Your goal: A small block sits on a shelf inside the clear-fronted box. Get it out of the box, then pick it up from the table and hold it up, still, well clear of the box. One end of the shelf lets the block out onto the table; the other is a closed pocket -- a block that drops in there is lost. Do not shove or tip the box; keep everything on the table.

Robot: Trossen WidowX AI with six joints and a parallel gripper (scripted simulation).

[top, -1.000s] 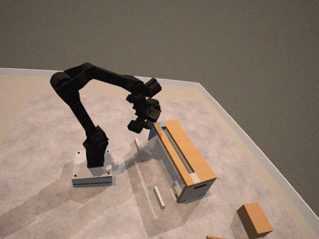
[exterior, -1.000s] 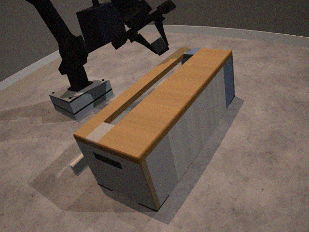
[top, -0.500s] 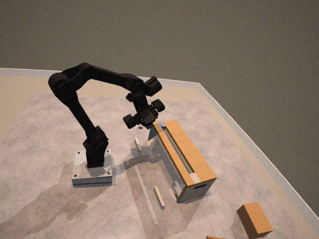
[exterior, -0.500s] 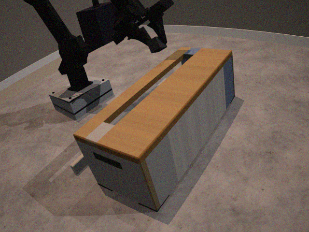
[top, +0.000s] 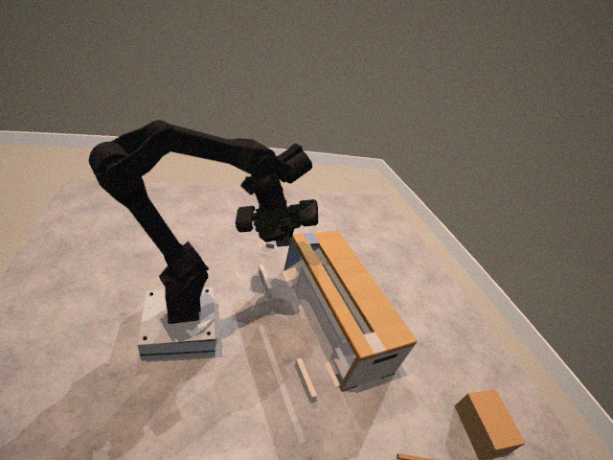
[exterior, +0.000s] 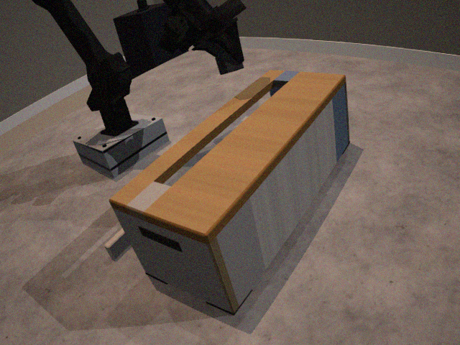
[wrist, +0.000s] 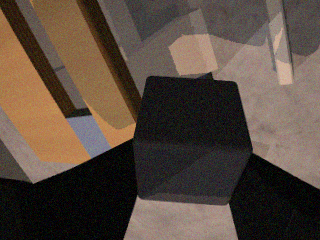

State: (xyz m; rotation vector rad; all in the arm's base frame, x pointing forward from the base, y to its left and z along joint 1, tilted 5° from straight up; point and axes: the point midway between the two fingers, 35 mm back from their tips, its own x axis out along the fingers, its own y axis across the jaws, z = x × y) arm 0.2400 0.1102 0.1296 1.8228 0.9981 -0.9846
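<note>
My gripper (top: 283, 241) (exterior: 230, 67) (wrist: 184, 150) is shut on a dark grey block (wrist: 192, 112), which fills the middle of the wrist view. The block is off the table, near the box's blue far end and on its clear-fronted side. The gap between block and box is hard to judge. The box (top: 378, 302) (exterior: 245, 148) stands upright, with an orange slotted top; its top also shows in the wrist view (wrist: 30, 110). The shelf inside is mostly hidden, and I see no block on it.
A small grey piece (top: 269, 244) lies on the table beyond the box's far end. Pale bars (top: 306, 379) (exterior: 115, 243) (wrist: 283, 65) stand or lie before the clear front. An orange block (top: 494, 421) and an orange stick (top: 415, 456) are at the near right.
</note>
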